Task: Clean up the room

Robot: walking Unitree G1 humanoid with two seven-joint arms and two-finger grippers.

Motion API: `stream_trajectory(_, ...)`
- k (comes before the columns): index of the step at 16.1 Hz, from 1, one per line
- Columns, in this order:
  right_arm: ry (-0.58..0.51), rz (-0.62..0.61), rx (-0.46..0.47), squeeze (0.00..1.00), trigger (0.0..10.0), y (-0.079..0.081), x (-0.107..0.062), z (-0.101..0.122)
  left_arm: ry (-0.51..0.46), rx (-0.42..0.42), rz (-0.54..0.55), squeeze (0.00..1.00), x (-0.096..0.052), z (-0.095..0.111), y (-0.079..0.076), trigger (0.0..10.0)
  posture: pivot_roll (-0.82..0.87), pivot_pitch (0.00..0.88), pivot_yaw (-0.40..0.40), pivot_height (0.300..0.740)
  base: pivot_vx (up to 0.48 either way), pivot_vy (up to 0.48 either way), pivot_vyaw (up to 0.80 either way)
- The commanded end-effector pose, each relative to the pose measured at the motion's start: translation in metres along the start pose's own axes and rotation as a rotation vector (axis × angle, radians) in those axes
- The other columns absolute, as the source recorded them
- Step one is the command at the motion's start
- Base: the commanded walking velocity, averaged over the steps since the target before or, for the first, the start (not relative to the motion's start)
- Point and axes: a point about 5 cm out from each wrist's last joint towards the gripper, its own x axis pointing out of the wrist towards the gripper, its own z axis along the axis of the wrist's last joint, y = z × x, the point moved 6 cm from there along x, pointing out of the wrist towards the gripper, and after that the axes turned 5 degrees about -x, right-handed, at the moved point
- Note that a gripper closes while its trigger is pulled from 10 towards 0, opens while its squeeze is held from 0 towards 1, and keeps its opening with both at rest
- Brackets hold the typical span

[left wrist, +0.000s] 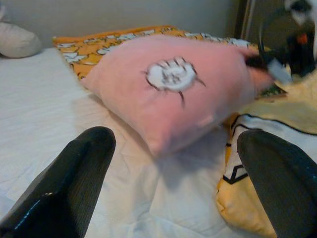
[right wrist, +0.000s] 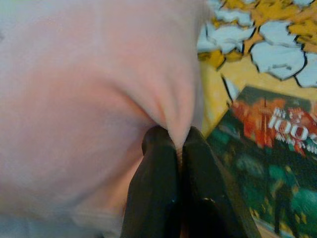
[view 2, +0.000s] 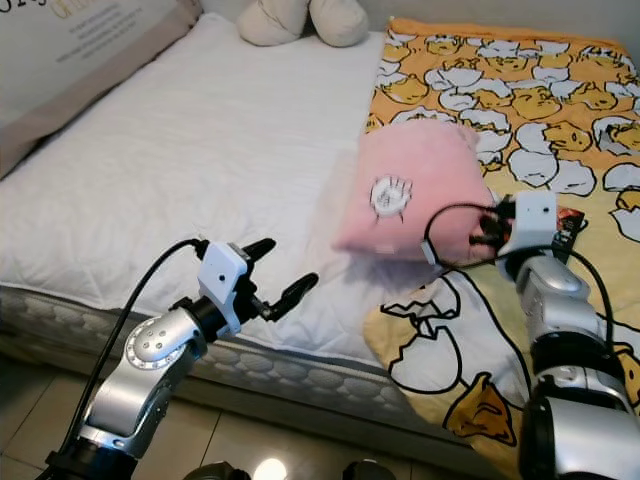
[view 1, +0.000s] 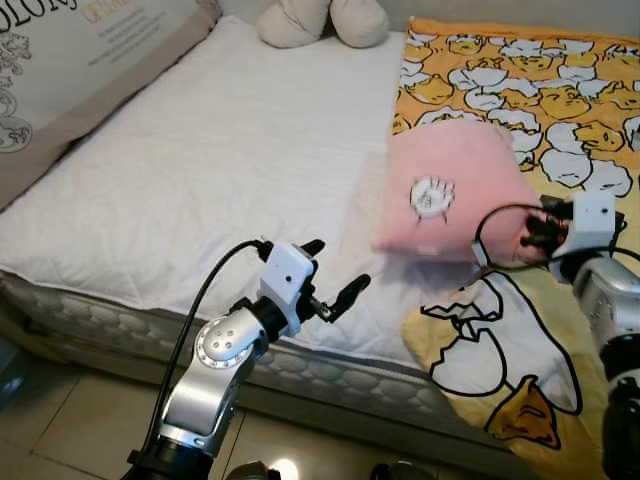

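Tidying bed: right gripper [right wrist: 179,141] clamped on pink pillow [view 1: 455,195] corner; left gripper [view 1: 335,270] spread, idle. Next, probably carry pillow to headboard.

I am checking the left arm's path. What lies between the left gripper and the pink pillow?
Only bare white mattress cover. In the left wrist view, the open left gripper looks straight over it at the pink pillow.

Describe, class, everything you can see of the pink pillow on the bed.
The pink pillow is soft and plush, squarish, with a white emblem outlined in black at its centre. It lies on the bed, half on the white mattress cover, half on the yellow cartoon blanket. The right claw pinches one corner, bunching the fabric there.
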Motion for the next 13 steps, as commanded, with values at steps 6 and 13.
stream_trajectory(6, 0.124, -0.04, -0.062, 0.0, 0.0, -0.002, -0.007, -0.041, -0.001, -0.014, -0.001, 0.0, 0.0, 0.0, -0.001, 10.0, -0.05, 0.018, 0.037, 0.74, 0.0, 0.0, 0.0)
stream_trajectory(13, -0.222, -0.191, 0.081, 1.0, 10.0, 0.062, -0.022, -0.022, -0.038, -0.063, 0.134, 0.0, 0.003, 0.004, 0.017, 10.0, -0.06, 0.011, 0.028, 0.74, 0.0, 0.0, 0.0)
